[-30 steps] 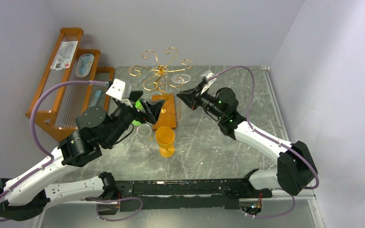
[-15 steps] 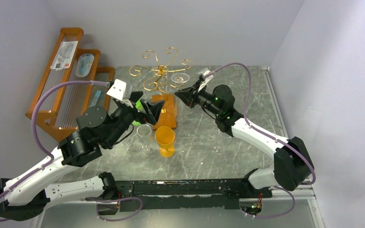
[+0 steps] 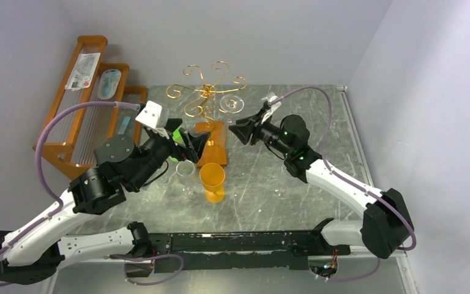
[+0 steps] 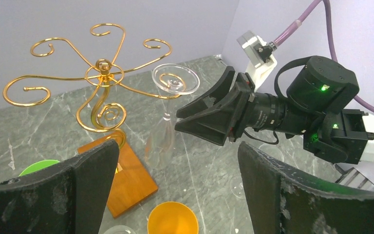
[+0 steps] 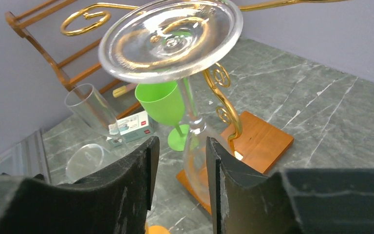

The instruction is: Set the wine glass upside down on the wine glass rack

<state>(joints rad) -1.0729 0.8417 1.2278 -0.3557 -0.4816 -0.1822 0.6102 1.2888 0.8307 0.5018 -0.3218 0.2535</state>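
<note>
Looking in from the near edge of the desk [image 3: 263, 177], I am seeing an orange cup [image 3: 212, 177] standing upright around mid-desk, with a clear tumbler [image 3: 185, 169] just beside it on the left. I am holding the left pincer [image 4: 177, 156] just past those two, its jaws spread wide and gripping nothing, facing the wine glass rack [image 3: 207, 93]. A green cup [image 5: 163, 103] is standing near the rack's orange-brown base [image 4: 126, 180]. The right pincer [image 4: 177, 122] is hovering across from the left one, its jaws parted to a modest gap and clamping nothing, with its tips sitting just beside the stem. The wine glass [image 5: 171, 38] is hanging upside down, its foot resting on a gold spiral arm on the rack's right side and its bowl dangling close to the base. A stepped wooden shelf [image 3: 92, 104] is sitting at the desk's far left corner.
</note>
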